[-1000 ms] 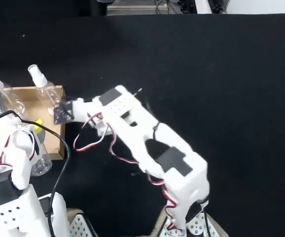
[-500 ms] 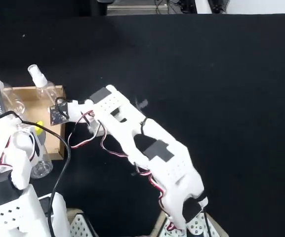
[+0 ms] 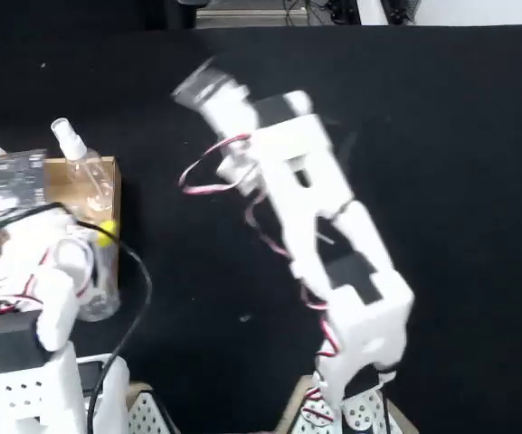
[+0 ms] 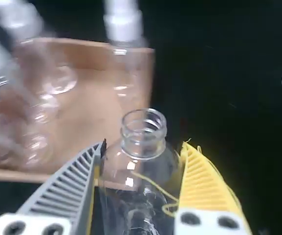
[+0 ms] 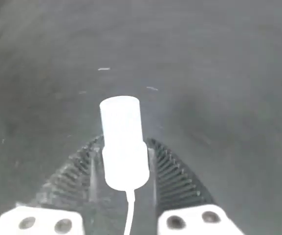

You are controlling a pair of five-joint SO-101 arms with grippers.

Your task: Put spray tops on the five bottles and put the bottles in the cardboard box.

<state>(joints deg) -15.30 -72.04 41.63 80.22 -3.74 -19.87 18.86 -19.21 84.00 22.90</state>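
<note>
Black cloth point(image 3: 441, 136) is covering the whole table, and the cardboard box point(image 3: 52, 181) is sitting at its left edge in the high view. Two capped bottles point(image 3: 78, 154) are leaning inside the box, their white spray heads poking above its far wall; from the left wrist camera more clear bottles point(image 4: 43, 117) are lying blurred on the box floor.

Beside the box's near corner, the left gripper point(image 4: 143, 147) is clamping the uncapped bottle point(image 4: 143, 127) by its shoulder, one grey finger point(image 4: 72, 181) and one yellow finger point(image 4: 199, 181) pressing on either side. The bottle is standing upright with its open threaded neck facing the camera. In the high view this bottle point(image 3: 98, 276) is showing under the left arm; whether its base is touching the cloth cannot be told.

The right arm point(image 3: 333, 235) is reaching up over the middle of the table, well apart from the box. Its right gripper point(image 5: 123, 144) is pinching the white spray top point(image 5: 123, 137) narrowly between black ribbed fingers, with the thin dip tube point(image 5: 129, 215) trailing back toward the wrist.
</note>
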